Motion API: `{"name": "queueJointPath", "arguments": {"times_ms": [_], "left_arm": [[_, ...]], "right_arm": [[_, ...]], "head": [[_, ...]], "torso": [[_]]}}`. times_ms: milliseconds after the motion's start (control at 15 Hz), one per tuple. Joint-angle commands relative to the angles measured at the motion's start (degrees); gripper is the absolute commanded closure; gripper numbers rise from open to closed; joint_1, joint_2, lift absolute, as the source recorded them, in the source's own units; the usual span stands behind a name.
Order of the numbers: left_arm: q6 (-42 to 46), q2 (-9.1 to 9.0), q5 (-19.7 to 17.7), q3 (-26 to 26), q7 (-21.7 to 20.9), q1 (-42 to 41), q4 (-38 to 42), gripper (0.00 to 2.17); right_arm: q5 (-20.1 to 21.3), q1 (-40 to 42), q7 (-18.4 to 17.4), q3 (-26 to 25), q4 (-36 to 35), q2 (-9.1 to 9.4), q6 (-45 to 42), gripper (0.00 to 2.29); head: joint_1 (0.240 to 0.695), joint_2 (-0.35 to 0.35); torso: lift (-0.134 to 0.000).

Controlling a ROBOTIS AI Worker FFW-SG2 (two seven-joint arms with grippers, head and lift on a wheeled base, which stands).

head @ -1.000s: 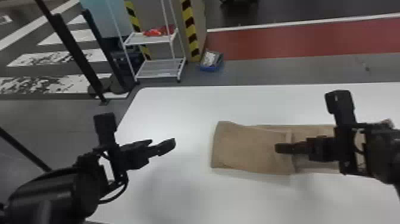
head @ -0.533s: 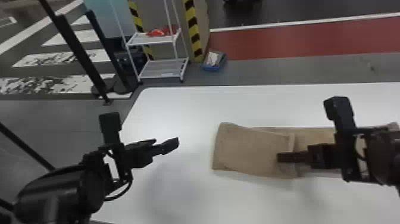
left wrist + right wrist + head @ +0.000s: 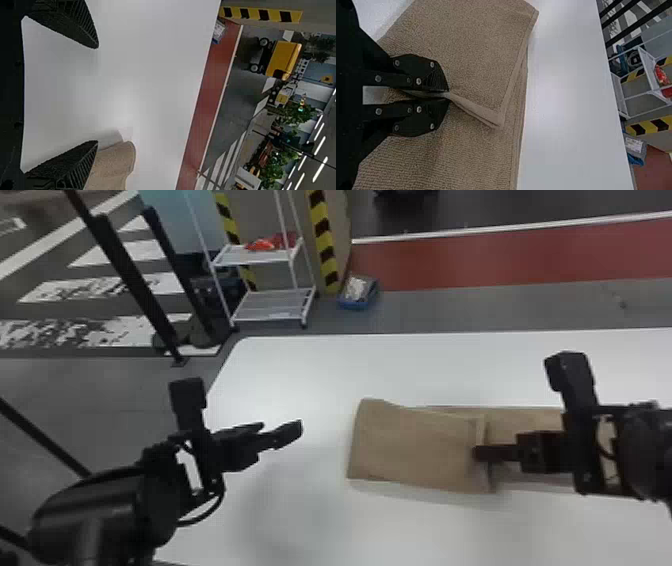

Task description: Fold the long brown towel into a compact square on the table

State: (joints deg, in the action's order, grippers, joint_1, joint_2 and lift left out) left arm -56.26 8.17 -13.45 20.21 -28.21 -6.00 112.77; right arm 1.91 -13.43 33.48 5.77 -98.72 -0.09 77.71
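Observation:
The brown towel (image 3: 417,445) lies on the white table with its left part folded over, the flap's edge resting on the longer layer that runs right under my right arm. My right gripper (image 3: 477,453) is at that edge; in the right wrist view the right gripper (image 3: 447,95) is shut on the hem of the towel (image 3: 478,51). Left of the towel, over bare table, is my left gripper (image 3: 282,429). In the left wrist view the left gripper (image 3: 97,95) stands open with nothing between its fingers, the towel's folded end (image 3: 115,164) beside one fingertip.
The white table (image 3: 310,370) extends behind and in front of the towel. Beyond its back edge stand a white rack (image 3: 272,302) and a blue bin (image 3: 358,292) on the floor. Black posts (image 3: 135,285) rise at the back left.
The whole head view has shifted slightly. My right gripper stays at the flap's edge, and my left gripper has moved slightly right in the view, still off the towel.

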Motion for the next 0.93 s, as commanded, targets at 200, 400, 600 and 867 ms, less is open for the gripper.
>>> {"name": "queueJointPath", "arguments": {"times_ms": [200, 400, 600, 867], "left_arm": [[1.1, 0.0, 0.0, 0.0, -0.01, 0.02, -0.88, 0.02], [1.1, 0.0, 0.18, 0.0, -0.01, 0.02, -0.88, 0.02], [1.1, 0.0, 0.27, 0.0, -0.09, 0.02, -0.79, 0.02], [1.1, 0.0, 0.27, -0.18, -0.09, -0.33, -0.62, 0.02]], "right_arm": [[-1.55, -0.11, 0.0, -0.85, -0.86, 0.14, -0.22, 1.21], [-4.45, -0.46, 0.0, -1.81, -2.36, 0.14, -0.93, 1.21], [-5.25, -0.55, 0.18, -2.16, -3.06, 0.14, -0.75, 1.2], [-4.02, -0.11, 0.18, -1.99, -2.53, 0.14, -0.75, 1.19]], "head": [[0.695, 0.256], [0.695, 0.258], [0.695, 0.262], [0.695, 0.263]], "torso": [[-0.123], [-0.123], [-0.123], [-0.123]]}}
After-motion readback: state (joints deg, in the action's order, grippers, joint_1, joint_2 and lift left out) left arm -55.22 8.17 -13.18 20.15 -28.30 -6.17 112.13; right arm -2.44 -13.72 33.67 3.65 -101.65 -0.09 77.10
